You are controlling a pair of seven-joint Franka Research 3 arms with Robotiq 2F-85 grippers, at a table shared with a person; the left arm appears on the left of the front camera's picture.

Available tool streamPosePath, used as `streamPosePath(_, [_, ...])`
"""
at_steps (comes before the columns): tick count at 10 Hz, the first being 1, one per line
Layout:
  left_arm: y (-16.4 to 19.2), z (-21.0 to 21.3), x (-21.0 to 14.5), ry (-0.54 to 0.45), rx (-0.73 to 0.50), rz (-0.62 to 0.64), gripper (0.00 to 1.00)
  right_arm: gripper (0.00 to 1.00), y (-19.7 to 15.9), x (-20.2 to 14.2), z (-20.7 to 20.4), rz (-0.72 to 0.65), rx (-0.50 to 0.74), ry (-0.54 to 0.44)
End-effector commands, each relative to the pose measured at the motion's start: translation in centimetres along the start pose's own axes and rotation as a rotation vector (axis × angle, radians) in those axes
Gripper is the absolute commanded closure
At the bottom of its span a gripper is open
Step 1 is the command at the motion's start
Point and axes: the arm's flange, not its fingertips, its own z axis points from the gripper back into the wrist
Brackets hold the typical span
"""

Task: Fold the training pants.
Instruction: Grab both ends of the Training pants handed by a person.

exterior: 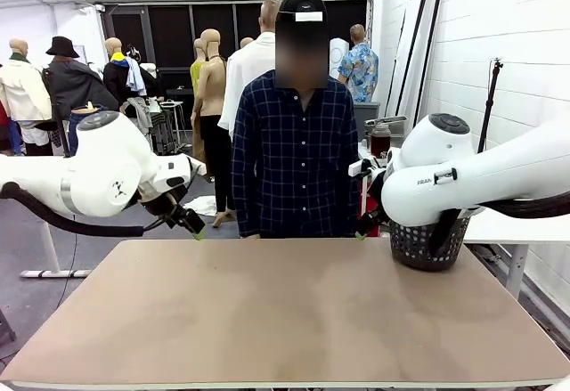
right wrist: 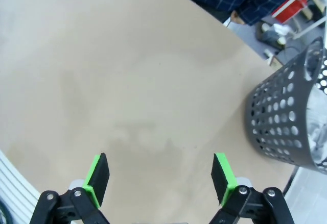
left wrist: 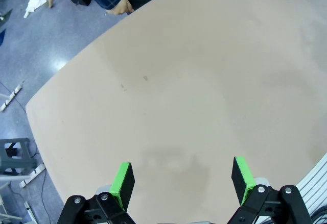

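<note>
Holding the left gripper (exterior: pixel 197 230) up above the far left edge of the table (exterior: pixel 285 320), jaws spread wide, green pads (left wrist: pixel 122 182) well apart and gripping nothing. Holding the right gripper (exterior: pixel 361 232) likewise above the table's far edge, right of its middle, jaws also wide open, pads (right wrist: pixel 97 178) closing on nothing. Pointing both wrist cameras down at the tan tabletop. Standing a black perforated basket (exterior: pixel 429 250) on the table's far right corner, just beside the right arm. Showing pale grey-white material (right wrist: pixel 316 132) through the basket's holes. Not making out whether that is the training pants, so cannot tell where they are lying relative to the table. Sharing the table with a person (exterior: pixel 298 159) in a dark checked shirt, standing beyond its far edge near the middle, one hand (left wrist: pixel 120 7) hanging just past that edge.
</note>
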Motion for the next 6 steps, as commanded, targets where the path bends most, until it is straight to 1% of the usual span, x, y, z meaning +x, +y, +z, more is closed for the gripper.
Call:
streamPosePath(1, [0.6, 1.6, 0.3, -0.009, 0.010, -0.021, 0.00, 0.00, -0.6, -0.1, 1.9, 0.011, 0.011, 0.004])
streamPosePath(3, [0.5, 2.9, 0.7, -0.020, 0.020, -0.022, 0.00, 0.00, -0.6, -0.3, 4.2, -0.015, -0.021, -0.001])
streamPosePath(6, [0.4, 4.4, 1.3, -0.038, 0.044, -0.015, 0.00, 0.00, -1.0, -0.6, 6.5, -0.040, -0.049, -0.032])
